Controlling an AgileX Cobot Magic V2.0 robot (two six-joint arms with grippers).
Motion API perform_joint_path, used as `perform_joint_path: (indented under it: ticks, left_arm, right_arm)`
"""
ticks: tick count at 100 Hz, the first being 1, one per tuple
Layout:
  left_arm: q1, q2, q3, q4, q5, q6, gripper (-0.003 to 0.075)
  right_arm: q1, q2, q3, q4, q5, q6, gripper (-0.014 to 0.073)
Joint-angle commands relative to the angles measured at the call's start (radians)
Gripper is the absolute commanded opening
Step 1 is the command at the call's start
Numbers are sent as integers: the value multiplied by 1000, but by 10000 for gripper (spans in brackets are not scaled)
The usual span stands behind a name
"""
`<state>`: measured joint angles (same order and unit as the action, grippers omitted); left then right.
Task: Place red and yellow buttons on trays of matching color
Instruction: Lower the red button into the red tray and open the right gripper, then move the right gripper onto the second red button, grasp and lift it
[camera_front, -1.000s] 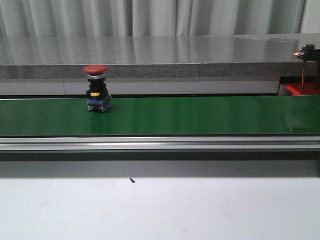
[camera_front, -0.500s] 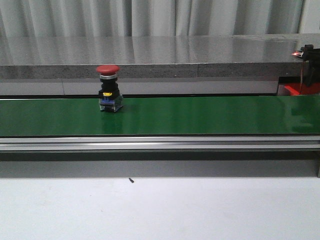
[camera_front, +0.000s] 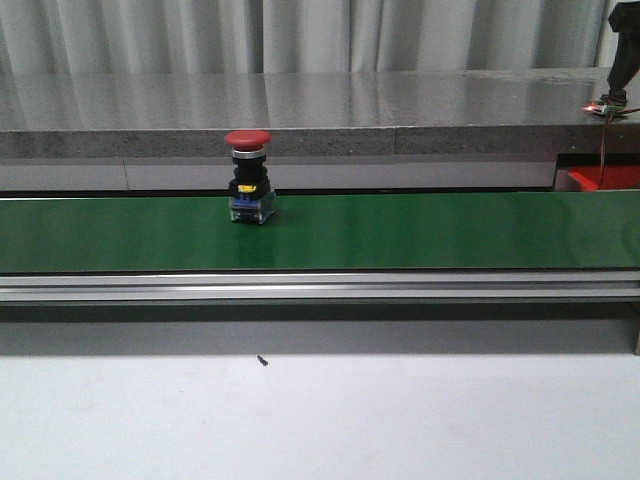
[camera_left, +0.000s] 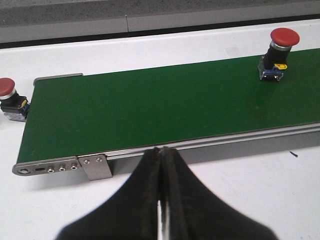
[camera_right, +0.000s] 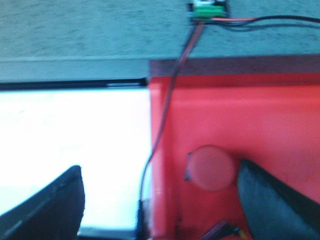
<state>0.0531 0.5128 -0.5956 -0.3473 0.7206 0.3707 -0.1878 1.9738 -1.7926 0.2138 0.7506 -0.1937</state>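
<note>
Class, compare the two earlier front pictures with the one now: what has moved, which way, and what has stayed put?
The upright red mushroom-head push button has travelled rightward along the green conveyor belt. At the far right, a dark part of the right arm has risen. The belt, the grey stone ledge and the white table stayed.

Red button (camera_front: 249, 176) upright on belt; another, blurred, seemingly in red tray (camera_right: 280, 130).

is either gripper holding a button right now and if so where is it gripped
Nothing is held. The left gripper is shut on nothing, short of the belt. The right gripper is open above a red button lying in the red tray.
</note>
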Motion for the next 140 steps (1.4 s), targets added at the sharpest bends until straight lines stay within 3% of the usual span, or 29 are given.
perform_joint_path:
  ticks: [1, 54, 68, 90, 105, 140]
  left_arm:
    - [-7, 2, -25, -22, -61, -1, -20]
    - [-7, 2, -25, -22, -61, -1, -20]
    - [-7, 2, -25, -22, -61, -1, -20]
    - [-7, 2, -25, -22, -61, -1, -20]
    - [-7, 2, -25, -22, -61, -1, -20]
    - [-7, 2, -25, -22, -59, -1, -20]
  right_arm:
    - [28, -121, 27, 10, -60, -18, 614]
    - [259, -385, 329, 18, -77, -146, 614]
    - [324, -382, 329, 55, 8, -295, 585]
    - [394, -357, 329, 233, 80, -518, 444]
    - [420, -313, 329, 314, 90, -551, 444]
    - [497, -214, 329, 325, 38, -590, 444]
